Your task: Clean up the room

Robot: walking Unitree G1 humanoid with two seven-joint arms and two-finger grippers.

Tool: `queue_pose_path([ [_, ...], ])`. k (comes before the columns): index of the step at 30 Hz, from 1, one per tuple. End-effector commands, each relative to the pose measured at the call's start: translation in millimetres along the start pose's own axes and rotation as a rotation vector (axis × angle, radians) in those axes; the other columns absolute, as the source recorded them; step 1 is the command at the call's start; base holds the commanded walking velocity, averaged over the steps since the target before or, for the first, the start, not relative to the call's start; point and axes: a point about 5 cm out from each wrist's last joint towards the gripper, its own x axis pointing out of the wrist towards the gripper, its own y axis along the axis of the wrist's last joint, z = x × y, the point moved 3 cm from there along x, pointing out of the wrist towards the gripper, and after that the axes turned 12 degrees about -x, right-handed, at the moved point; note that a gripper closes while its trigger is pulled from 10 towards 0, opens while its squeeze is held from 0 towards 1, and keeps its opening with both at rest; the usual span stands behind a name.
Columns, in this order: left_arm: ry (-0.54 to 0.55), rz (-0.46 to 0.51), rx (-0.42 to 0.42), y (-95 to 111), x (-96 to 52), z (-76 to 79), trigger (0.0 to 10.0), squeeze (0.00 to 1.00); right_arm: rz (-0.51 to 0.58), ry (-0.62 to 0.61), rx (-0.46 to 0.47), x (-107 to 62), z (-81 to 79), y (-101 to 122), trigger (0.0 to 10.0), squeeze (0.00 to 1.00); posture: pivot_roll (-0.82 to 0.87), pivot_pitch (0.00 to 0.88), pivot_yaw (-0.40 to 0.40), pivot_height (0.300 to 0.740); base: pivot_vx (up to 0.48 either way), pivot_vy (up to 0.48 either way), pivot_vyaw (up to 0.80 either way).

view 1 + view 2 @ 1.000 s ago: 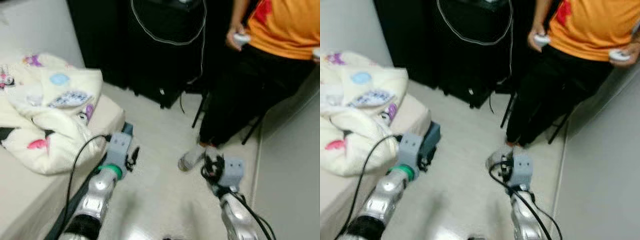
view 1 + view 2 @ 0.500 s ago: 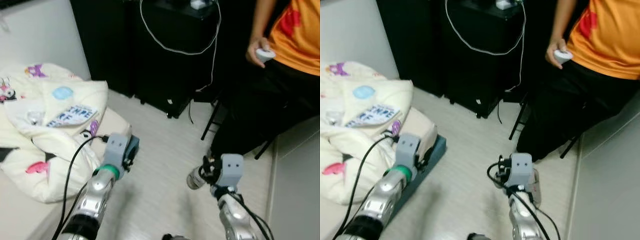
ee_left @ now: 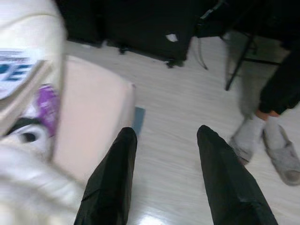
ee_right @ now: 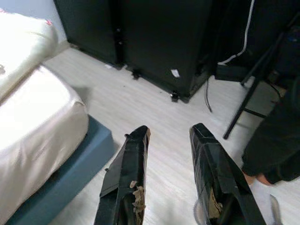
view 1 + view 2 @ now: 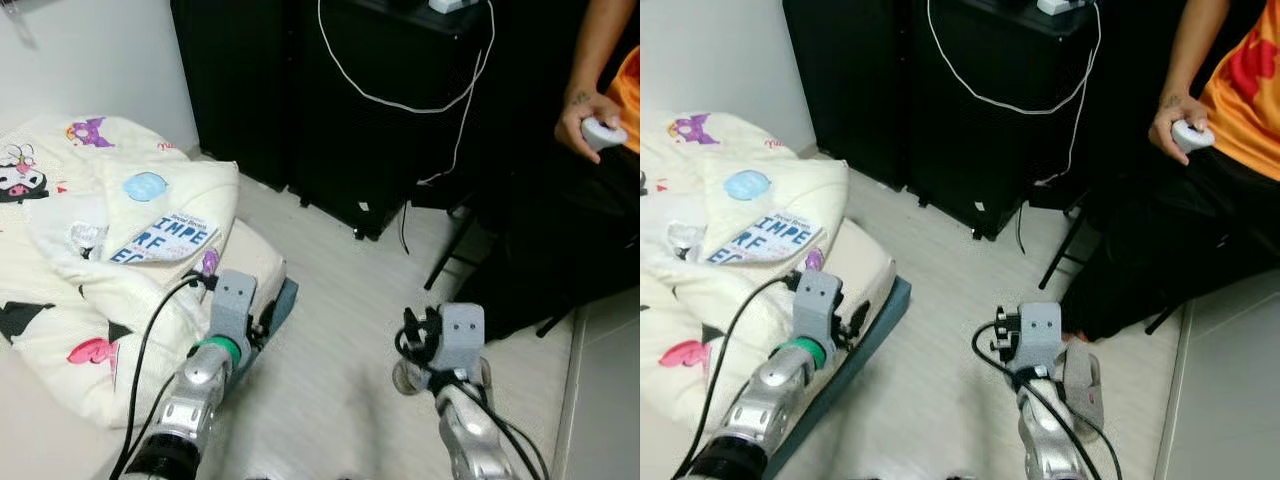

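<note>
You had both the left gripper (image 3: 161, 173) and right gripper (image 4: 171, 173) open and empty; the blanket (image 5: 90, 250) lay unfolded, cleanup apparently unstarted.

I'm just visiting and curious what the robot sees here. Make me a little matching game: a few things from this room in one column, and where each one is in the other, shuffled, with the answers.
Things:
1. blanket
2. white cable
3. slipper
4. controller

Places:
A. in a person's hand
B. on the floor by the right claw
C. heaped on the bed
D. hanging down the front of the black cabinet

Pairs: 1-C, 2-D, 3-B, 4-A
</note>
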Motion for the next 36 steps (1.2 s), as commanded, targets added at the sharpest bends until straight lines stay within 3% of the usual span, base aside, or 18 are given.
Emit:
queue_pose_path([
  [1,0.01,-0.033,0.0,-11.9,-4.9,-2.6,10.0,0.0,-0.035,0.004,0.006,-4.1,-0.7,-8.4,10.0,0.0,0.02,0.085,0.007,0.74,0.0,0.0,0.8],
  [36,0.017,-0.044,0.045,-12.2,-5.3,-4.0,10.0,0.0,-0.033,0.033,0.012,-5.4,-6.0,-8.1,10.0,0.0,0.02,0.09,0.009,0.74,0.0,0.0,0.78],
])
